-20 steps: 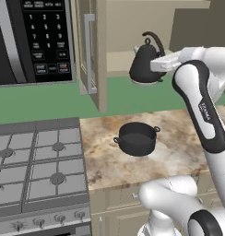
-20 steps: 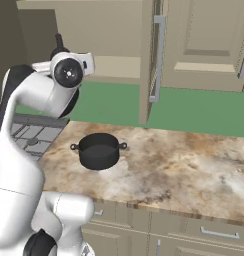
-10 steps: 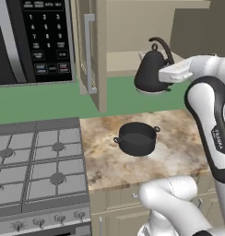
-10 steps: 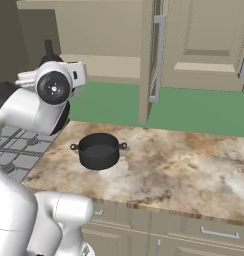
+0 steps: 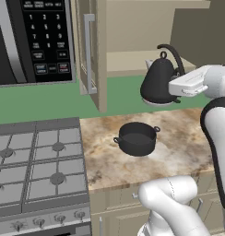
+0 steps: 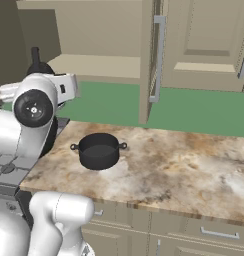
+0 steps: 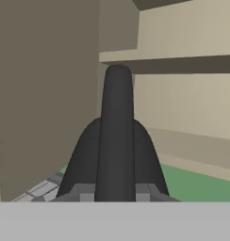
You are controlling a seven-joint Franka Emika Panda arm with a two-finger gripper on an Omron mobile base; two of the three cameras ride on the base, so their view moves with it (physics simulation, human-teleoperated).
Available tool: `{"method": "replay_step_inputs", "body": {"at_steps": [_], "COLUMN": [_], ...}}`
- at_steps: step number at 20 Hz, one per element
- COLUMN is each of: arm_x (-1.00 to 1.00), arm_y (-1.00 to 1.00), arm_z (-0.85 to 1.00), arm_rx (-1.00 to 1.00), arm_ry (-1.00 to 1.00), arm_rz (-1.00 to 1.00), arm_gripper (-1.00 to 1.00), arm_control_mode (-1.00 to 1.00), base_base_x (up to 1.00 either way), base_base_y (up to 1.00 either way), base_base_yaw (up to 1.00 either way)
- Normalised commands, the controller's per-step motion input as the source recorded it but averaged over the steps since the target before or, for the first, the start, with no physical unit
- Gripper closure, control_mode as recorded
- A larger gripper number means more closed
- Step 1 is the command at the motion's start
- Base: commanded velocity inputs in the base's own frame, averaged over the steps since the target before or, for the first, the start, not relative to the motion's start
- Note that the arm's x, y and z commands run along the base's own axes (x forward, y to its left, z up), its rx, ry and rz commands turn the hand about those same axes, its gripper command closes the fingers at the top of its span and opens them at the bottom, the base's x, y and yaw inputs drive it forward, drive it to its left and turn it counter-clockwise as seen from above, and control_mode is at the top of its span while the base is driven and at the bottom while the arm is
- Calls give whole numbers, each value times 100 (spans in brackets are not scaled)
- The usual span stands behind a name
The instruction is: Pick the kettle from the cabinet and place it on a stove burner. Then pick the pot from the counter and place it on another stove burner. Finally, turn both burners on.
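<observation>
Apparently kettle (image 5: 158,82) between closed jaws

Arm raised high, elbow bent, wrist level, hand (image 5: 190,83) reaching sideways; fingers (image 7: 84,190) pinched tight on the kettle (image 5: 158,83) handle between them.

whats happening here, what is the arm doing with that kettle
The gripper is shut on the arched handle of the black kettle and holds it in the air in front of the open cabinet, above the counter. The pot sits on the counter, untouched. The stove burners have nothing on them yet.
</observation>
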Motion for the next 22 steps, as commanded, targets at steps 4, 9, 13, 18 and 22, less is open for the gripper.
{"method": "replay_step_inputs", "body": {"at_steps": [4,9,13,18,22], "arm_x": [-62,-52,-30,-1,-18], "arm_y": [0,0,1,0,0], "arm_z": [0,0,0,0,0], "arm_rx": [0,0,0,0,0], "arm_ry": [0,3,1,0,-5], "arm_rz": [0,0,0,0,0], "arm_gripper": [100,100,100,100,100], "arm_control_mode": [-100,-100,-100,-100,100], "base_base_x": [0,0,0,0,-17], "base_base_y": [0,0,0,0,0], "base_base_yaw": [0,0,0,0,0]}}
